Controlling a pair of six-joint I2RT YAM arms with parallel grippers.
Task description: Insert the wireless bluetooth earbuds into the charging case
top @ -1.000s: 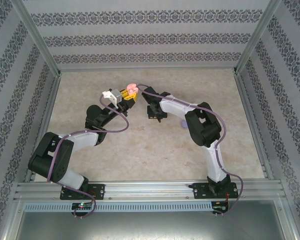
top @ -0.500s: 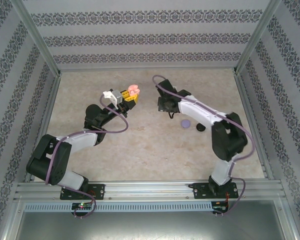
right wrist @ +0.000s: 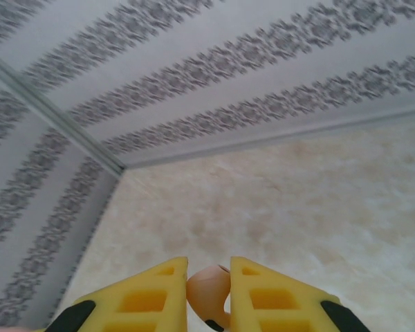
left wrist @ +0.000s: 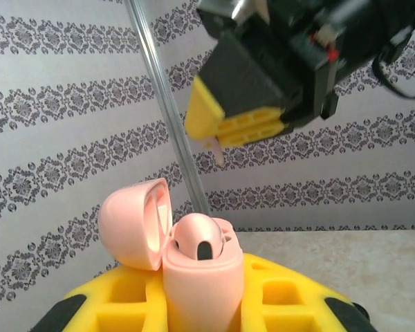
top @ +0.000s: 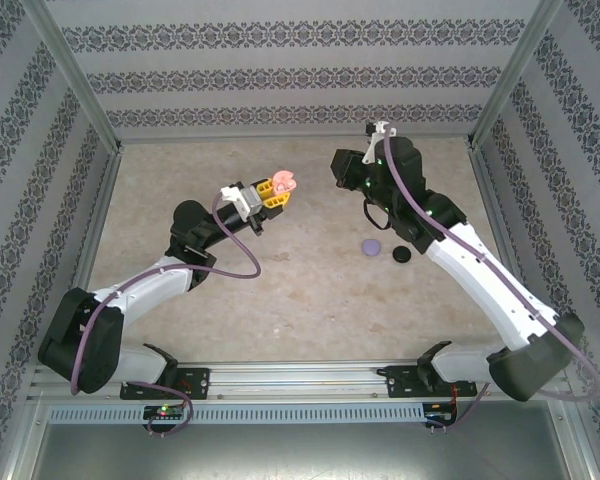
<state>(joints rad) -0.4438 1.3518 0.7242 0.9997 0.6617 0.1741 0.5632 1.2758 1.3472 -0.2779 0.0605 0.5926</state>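
My left gripper (left wrist: 204,308) is shut on a pale pink charging case (left wrist: 204,283), held upright between its yellow fingers (left wrist: 290,301). The lid (left wrist: 131,221) hangs open to the left, and one pink earbud (left wrist: 197,238) sits in the case. In the top view the case (top: 285,182) is raised over the table's middle back. My right gripper (right wrist: 208,280) is shut on a second pale pink earbud (right wrist: 209,289). It hovers up and to the right of the case (left wrist: 225,121), apart from it, with the earbud's stem (left wrist: 218,151) poking out below.
A purple disc (top: 371,246) and a black disc (top: 402,254) lie on the beige table (top: 280,300) under the right forearm. Patterned walls and metal frame posts (left wrist: 166,111) close in the back and sides.
The right arm has swung from beside the case up and back to the right, stretching out high. The left arm has reached a little to the right with the case.
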